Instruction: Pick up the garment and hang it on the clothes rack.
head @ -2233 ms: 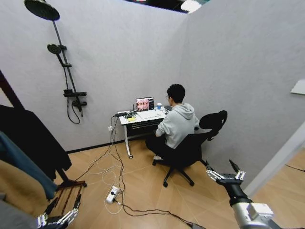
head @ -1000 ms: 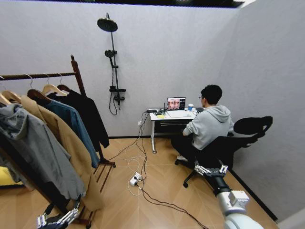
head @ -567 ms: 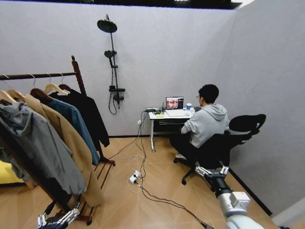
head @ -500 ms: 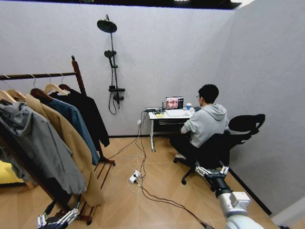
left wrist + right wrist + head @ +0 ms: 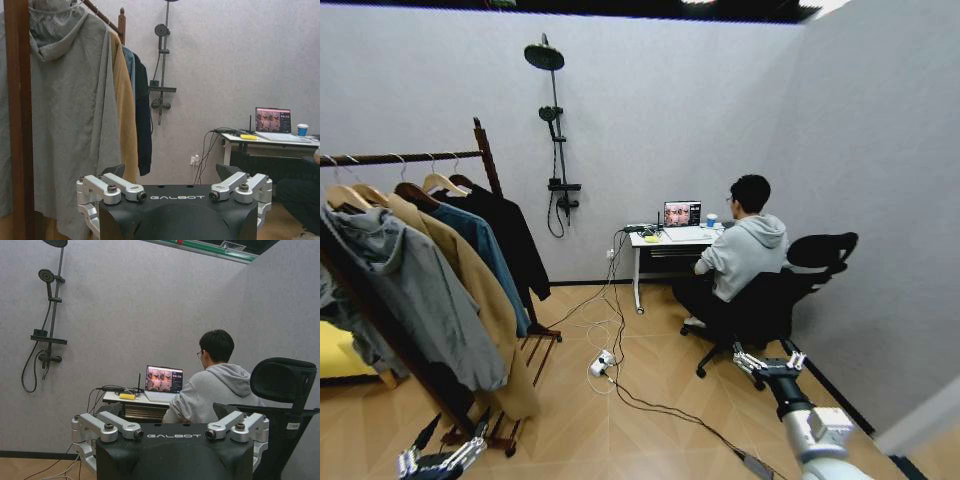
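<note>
Wooden clothes rack [image 5: 480, 140] holds coats; both arms low.

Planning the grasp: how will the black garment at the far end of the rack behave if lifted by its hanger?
Likely floppy: the black garment hangs in loose folds on the clothes rack. Its hanger looks rigid, so the cloth would probably swing below it. It may drag on the blue shirt beside it.

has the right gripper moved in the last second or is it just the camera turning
Cannot tell: the right gripper stays low right while desk and rack shift together, so the camera turned.
</note>
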You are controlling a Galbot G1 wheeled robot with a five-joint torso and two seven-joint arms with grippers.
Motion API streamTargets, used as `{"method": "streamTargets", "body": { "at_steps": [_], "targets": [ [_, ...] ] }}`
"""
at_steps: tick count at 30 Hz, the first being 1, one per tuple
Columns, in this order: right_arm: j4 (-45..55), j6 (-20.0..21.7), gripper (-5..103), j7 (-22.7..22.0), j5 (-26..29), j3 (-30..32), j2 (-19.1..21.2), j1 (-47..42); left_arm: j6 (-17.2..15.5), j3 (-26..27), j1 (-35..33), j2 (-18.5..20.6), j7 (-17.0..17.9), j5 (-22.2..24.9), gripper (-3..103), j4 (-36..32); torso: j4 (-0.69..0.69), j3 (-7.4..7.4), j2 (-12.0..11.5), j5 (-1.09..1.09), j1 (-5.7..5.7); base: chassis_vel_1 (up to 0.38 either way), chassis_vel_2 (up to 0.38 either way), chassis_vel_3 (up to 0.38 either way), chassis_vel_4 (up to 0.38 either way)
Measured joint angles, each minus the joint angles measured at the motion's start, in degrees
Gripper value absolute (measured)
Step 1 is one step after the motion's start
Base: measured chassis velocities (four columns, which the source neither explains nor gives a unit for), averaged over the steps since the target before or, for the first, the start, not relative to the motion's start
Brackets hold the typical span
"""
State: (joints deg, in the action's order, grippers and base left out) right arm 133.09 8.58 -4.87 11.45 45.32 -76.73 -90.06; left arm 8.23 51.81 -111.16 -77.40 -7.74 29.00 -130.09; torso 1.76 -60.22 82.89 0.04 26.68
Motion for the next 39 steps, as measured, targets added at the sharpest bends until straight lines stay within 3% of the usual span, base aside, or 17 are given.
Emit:
{"method": "streamTargets", "body": {
  "at_steps": [2, 5, 39],
  "targets": [
    [0.12, -0.15, 100, -0.01, -0.15, -0.06, -0.1, -0.14, 0.0, 0.0, 0.0, 0.0, 0.0, 0.0, 100, 0.0, -0.01, 0.01, 0.01, -0.11, -0.03, 0.214, -0.251, -0.256, 0.221],
    [0.15, -0.22, 100, -0.01, -0.34, -0.21, -0.17, -0.19, 0.0, 0.0, 0.0, 0.0, -0.01, 0.0, 100, 0.0, 0.0, 0.01, 0.01, 0.0, -0.03, 0.231, -0.262, -0.245, 0.209],
    [-1.13, 0.13, 100, -0.19, -0.45, -2.87, 0.49, 2.24, 0.0, 0.0, -0.01, 0.0, 0.01, 0.0, 100, 0.0, -0.01, 0.0, 0.01, -0.04, -0.01, 0.158, -0.165, -0.162, 0.159]
  ]
}}
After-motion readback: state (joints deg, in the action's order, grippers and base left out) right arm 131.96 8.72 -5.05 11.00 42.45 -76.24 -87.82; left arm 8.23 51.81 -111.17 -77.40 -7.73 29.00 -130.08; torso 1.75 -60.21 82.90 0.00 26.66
